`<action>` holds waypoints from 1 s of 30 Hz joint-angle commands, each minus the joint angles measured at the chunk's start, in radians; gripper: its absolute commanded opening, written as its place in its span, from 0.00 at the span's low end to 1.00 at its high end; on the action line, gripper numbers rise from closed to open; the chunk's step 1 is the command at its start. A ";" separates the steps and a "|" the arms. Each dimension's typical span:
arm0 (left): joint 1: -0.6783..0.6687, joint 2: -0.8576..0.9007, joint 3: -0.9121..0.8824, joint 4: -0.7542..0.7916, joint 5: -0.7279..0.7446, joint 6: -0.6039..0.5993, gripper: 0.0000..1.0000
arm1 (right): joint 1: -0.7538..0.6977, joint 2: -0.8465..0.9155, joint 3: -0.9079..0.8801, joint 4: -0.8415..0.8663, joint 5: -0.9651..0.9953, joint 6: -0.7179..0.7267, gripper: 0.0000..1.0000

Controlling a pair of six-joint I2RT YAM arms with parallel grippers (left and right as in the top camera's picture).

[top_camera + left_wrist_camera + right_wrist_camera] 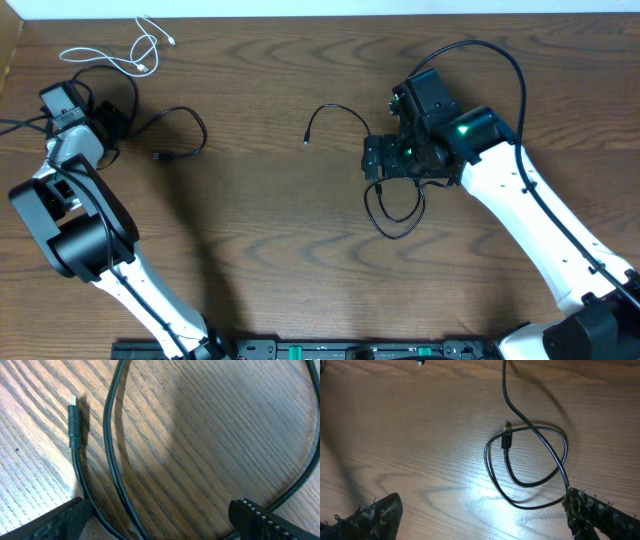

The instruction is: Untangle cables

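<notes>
Brown wood-grain table point(260, 250) lies under both my arms, and the three cables lie apart from one another on it.

The white cable point(130, 55) sits in loose loops at the far left corner, touched by neither claw.

My left claw point(112, 128) is at the far left, just on the near side of those white loops. From its wrist camera the left claw point(165, 520) stands wide open, with one finger point(55, 522) at each lower corner. The left black cable point(112, 460) runs flat on the wood between them in two strands. The left cable's plug point(74, 422) lies free, pointing away from me. From overhead the left black cable point(185, 125) curves out to the right of this claw.

My right claw point(378, 158) hangs right of the table's middle. It too is open in its wrist view point(485, 520), fingers spread and holding nothing. The right black cable point(540, 467) crosses itself in a loop on the table ahead of them. The right cable's plug point(507, 440) lies inside that loop. One strand passes right beside my right-hand finger point(600, 517); I cannot tell if they touch. From overhead the loop point(395, 215) shows on the near side of the claw, and a thin tail point(335, 108) arcs off to the left.
</notes>
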 commanded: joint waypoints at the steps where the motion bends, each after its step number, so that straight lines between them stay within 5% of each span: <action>1: 0.026 0.043 0.002 -0.038 -0.015 -0.003 0.89 | -0.002 0.009 -0.006 0.002 0.002 0.011 0.99; 11: 0.135 0.043 0.002 -0.115 -0.077 -0.064 0.88 | -0.001 0.009 -0.006 0.014 0.001 0.011 0.99; 15: 0.143 0.043 0.002 -0.115 -0.047 -0.034 0.66 | -0.001 0.009 -0.006 0.023 0.001 0.011 0.99; 21: 0.145 0.043 0.002 -0.127 -0.048 -0.037 0.50 | -0.001 0.009 -0.006 0.022 0.001 0.011 0.99; 26: 0.166 0.042 0.003 -0.130 -0.050 -0.157 0.29 | -0.001 0.009 -0.006 0.022 0.001 0.011 0.99; 29: 0.177 0.032 0.018 -0.130 -0.020 -0.183 0.28 | -0.001 0.009 -0.006 0.021 0.001 0.011 0.99; 30: 0.179 0.019 0.027 -0.130 -0.021 -0.164 0.46 | -0.002 0.009 -0.006 0.022 0.001 0.011 0.99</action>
